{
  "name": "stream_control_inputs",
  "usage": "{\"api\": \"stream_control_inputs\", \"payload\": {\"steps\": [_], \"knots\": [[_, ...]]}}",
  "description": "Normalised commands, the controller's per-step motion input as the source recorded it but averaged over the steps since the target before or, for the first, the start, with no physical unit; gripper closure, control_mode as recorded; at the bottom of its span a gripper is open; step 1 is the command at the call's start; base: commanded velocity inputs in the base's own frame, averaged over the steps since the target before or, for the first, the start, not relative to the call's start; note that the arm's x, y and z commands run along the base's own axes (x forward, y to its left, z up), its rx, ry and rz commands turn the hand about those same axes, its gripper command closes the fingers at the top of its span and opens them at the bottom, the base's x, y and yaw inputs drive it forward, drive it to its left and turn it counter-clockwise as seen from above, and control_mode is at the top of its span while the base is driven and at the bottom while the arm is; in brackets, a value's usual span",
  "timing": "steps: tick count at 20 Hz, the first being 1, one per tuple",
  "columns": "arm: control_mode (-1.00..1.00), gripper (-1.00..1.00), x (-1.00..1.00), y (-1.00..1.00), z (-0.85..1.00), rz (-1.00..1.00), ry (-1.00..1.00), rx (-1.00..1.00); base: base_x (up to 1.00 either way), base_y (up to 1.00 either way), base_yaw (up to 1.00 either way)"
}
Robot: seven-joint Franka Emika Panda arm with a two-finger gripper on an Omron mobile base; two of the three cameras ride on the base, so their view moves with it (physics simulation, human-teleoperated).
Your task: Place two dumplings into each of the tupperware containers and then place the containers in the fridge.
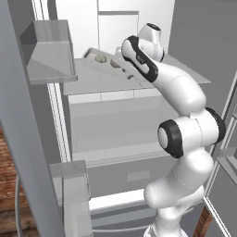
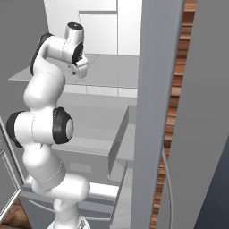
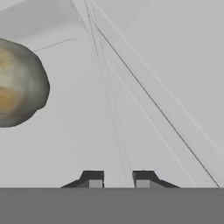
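The gripper [image 3: 117,178] is clamped on the thin wall of a container [image 1: 107,64], held tilted above a fridge [image 1: 115,129] shelf. A dumpling [image 3: 19,85] is seen inside. A door bin [image 1: 48,53] hangs left.

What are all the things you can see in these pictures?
fridge: one, grey-white inside, doors open, facing the robot.
door bins: several seen, see-through grey, on the left and right doors.
tupperware container: one, pale see-through, tilted at the upper shelf, clamped by its wall.
dumplings: at least one, tan, inside the container.
cabinet: red-brown wood, beside the fridge.
arm: one, white with dark joints.
end effector: one, dark fingertips, shut on the container's wall.
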Motion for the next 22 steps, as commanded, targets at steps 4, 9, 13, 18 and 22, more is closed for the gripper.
{"api": "stream_control_inputs", "payload": {"steps": [4, 9, 13, 18, 22], "knots": [[-1.0, 1.0, 0.18, 0.22, -0.43, 0.0, -0.08, 0.0, 0.0, 0.0, 0.0], [-1.0, 1.0, 0.17, 0.23, -0.2, 0.0, -0.02, 0.0, 0.0, 0.0, 0.0], [-1.0, -1.0, 0.01, 0.02, 0.0, 0.0, 0.01, 0.0, 0.0, 0.0, 0.0], [-1.0, -1.0, 0.0, 0.0, 0.0, 0.0, 0.0, 0.0, 0.0, 0.0, 0.0], [-1.0, -1.0, 0.0, 0.0, 0.12, 0.0, -0.01, 0.0, 0.0, 0.0, 0.0]]}}
